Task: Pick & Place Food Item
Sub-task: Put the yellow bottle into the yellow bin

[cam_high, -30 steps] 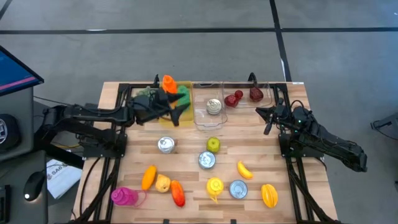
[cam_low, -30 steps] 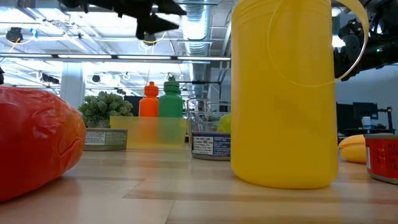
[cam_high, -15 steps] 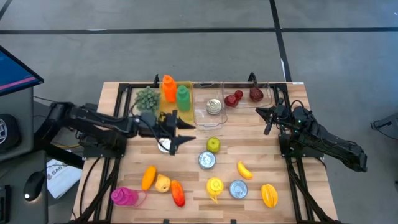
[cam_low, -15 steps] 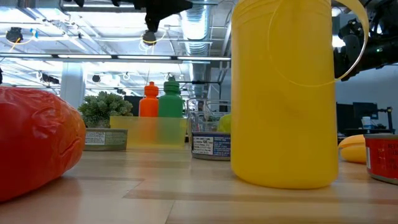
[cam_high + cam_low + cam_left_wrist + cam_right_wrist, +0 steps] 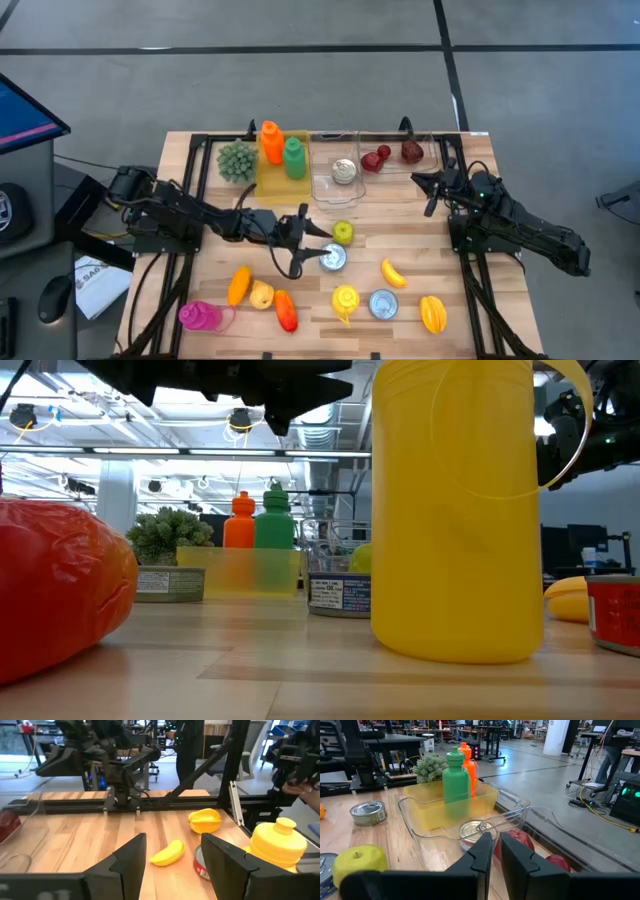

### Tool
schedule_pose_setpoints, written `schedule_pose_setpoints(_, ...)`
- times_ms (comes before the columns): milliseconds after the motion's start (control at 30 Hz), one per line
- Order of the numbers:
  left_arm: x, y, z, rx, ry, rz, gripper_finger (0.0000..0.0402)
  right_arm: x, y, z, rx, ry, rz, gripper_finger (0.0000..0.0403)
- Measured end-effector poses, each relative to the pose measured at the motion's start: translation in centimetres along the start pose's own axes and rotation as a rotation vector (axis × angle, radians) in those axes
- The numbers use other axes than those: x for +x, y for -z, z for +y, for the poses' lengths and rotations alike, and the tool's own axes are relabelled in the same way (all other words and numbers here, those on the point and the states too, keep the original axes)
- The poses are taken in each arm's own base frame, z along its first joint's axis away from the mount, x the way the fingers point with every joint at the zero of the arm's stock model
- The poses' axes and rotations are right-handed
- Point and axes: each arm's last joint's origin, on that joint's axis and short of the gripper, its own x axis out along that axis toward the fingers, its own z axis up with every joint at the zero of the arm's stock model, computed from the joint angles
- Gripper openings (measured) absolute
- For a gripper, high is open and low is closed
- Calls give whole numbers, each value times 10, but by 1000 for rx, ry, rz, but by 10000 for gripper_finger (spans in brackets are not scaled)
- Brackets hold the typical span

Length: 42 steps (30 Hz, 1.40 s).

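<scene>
Left gripper (image 5: 308, 240): fingers apart, empty, mid-table. Green apple (image 5: 343, 233) at its 3 o'clock, just beside; tin can (image 5: 332, 258) at 5 o'clock. Nothing picked; grasp and placing remain. Right gripper (image 5: 428, 190): fingers together, parked at table's 2 o'clock.

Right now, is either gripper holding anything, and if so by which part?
Nothing is held. The left gripper hangs open over the table's middle with nothing between its fingers. The right gripper waits shut and empty at the table's right side.
</scene>
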Motion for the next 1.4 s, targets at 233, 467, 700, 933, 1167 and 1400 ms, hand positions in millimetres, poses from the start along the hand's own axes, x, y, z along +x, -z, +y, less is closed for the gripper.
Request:
schedule_pose_setpoints(233,3,1,-10,0,138,-35,176,0,0,0,0,0,0,33)
schedule_pose_setpoints(467,3,2,-9,21,139,-36,177,0,0,0,0,0,0,33)
schedule_pose_setpoints(700,3,-1,-12,45,145,-64,221,0,0,0,0,0,0,33)
schedule_pose_setpoints(933,-1,-12,-26,38,125,-188,293,0,0,0,14,0,-2,33)
schedule_pose_setpoints(1167,12,-23,-36,38,123,-157,311,0,0,0,42,-3,-1,33)
schedule_pose_setpoints(1400,43,-11,-51,61,187,-12,298,0,1,0,59,-4,8,33)
